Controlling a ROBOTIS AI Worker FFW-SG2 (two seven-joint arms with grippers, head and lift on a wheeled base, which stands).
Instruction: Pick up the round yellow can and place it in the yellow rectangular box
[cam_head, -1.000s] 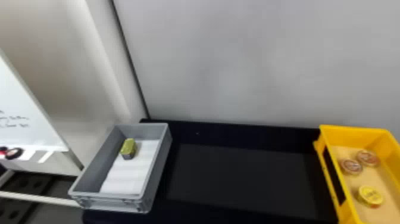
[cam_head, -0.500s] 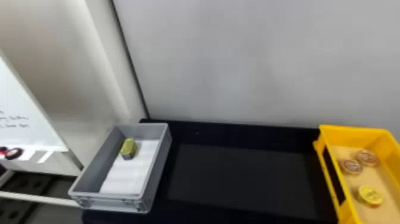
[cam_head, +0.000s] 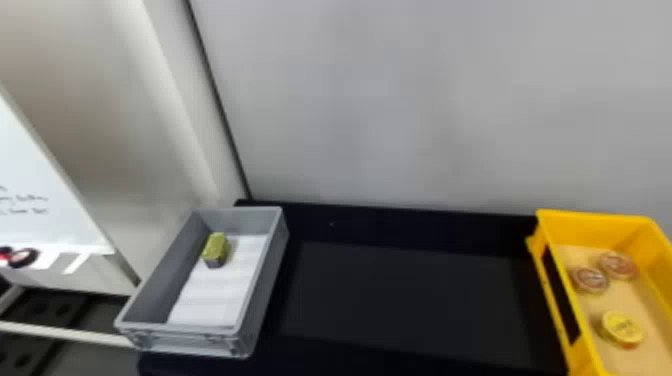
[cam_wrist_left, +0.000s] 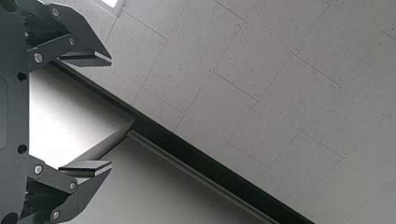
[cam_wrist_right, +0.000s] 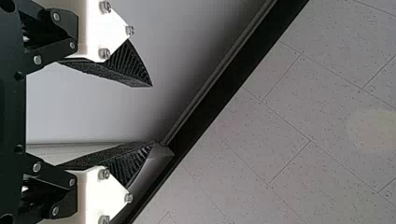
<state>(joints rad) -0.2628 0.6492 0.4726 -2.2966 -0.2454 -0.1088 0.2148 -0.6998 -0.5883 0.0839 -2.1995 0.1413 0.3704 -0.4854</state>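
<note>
Close by the left wrist camera, the left gripper (cam_wrist_left: 111, 113) has its flat fingers spread wide, nothing between them; the right gripper (cam_wrist_right: 152, 114) has its ribbed fingers well parted and is empty too. Out on the black tabletop (cam_head: 395, 295), at the robot's right, the round yellow can (cam_head: 621, 328) already rests inside the yellow rectangular box (cam_head: 600, 225). It looks squat, stiff and probably fairly light, with smooth sides that could slip from a shallow pinch; taking it from above, across opposite sides just below the lid, should suit it. Beyond it lie a round reddish-brown tin (cam_head: 590, 279) and its twin (cam_head: 619, 264), side by side. Toward the far end of the grey crate (cam_head: 190, 340) stands an angular olive-topped tin (cam_head: 216, 250), likely best squeezed across its flat sides.
</note>
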